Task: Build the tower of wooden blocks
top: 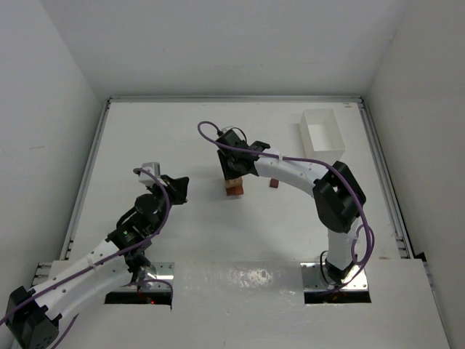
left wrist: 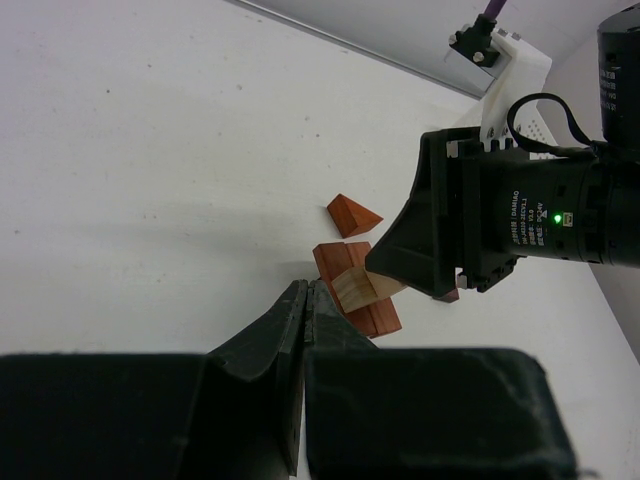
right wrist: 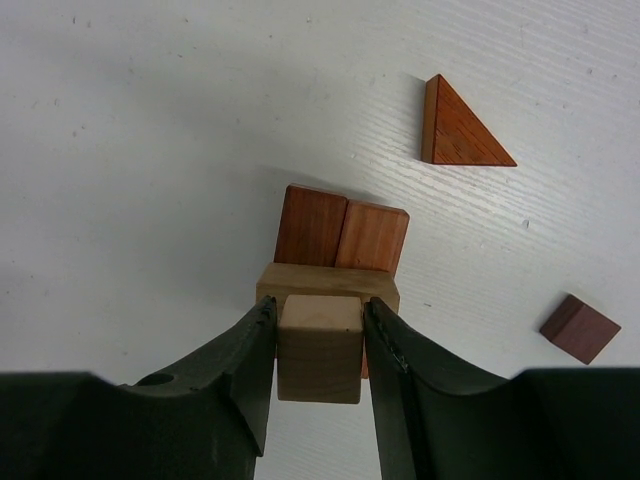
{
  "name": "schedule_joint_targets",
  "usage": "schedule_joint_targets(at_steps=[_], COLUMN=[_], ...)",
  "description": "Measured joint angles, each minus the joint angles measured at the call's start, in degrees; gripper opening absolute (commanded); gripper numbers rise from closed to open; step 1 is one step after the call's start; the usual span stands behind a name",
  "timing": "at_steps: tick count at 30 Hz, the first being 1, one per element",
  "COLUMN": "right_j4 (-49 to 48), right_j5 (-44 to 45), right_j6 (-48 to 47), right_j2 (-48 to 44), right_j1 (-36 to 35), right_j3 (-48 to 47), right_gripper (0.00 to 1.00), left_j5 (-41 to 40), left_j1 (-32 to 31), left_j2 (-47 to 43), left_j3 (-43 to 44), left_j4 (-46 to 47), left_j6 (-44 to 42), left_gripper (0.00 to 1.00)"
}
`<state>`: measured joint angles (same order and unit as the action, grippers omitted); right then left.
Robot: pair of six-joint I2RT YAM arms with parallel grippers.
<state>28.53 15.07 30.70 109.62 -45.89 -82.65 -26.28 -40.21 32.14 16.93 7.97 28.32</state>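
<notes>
I see the tower (right wrist: 335, 270) as a low stack. Two reddish-brown blocks (right wrist: 342, 238) lie flat on the worktop (right wrist: 150, 150), side by side and touching. A pale tan bar (right wrist: 327, 281) lies across their middle. Over it is a pale cube (right wrist: 320, 345), pinched between the fingers of the right tool (right wrist: 319, 308); I cannot tell whether it rests on the bar. A reddish-brown triangular wedge (right wrist: 460, 128) lies flat, near the stack but apart. A small dark brown cube (right wrist: 580, 328) sits off to one side.
</notes>
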Motion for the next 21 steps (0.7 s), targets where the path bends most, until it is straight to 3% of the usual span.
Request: schedule_joint_targets(at_steps=[11,15,16,21], right_j4=[-1.14,-4.98,-5.79,-11.13], right_j5=[-0.02,0.70,1.38,4.92], right_j6=[0.59,0.59,0.55,-0.28], right_j2=[-0.22,-4.55,-6.51,-21.24], right_j1=[0.09,0.42,0.52,2.47], right_j3=[0.09,4.00,5.57,16.70], right_gripper=[0.52,0.53,0.51,0.10], left_j5=[0.00,-0.02,-0.04,-0.35], left_j1=[0.00,0.00,0.00,0.00], left_j2=[0.00,-0.07,-0.20,-1.25], left_j3=[0.00,0.00,0.00,0.00], left_j4=[0.00,-0.02,-0.04,-0.04], left_j6=[0.00,0.00,0.00,0.00], left_gripper=[0.00,0.00,0.00,0.00])
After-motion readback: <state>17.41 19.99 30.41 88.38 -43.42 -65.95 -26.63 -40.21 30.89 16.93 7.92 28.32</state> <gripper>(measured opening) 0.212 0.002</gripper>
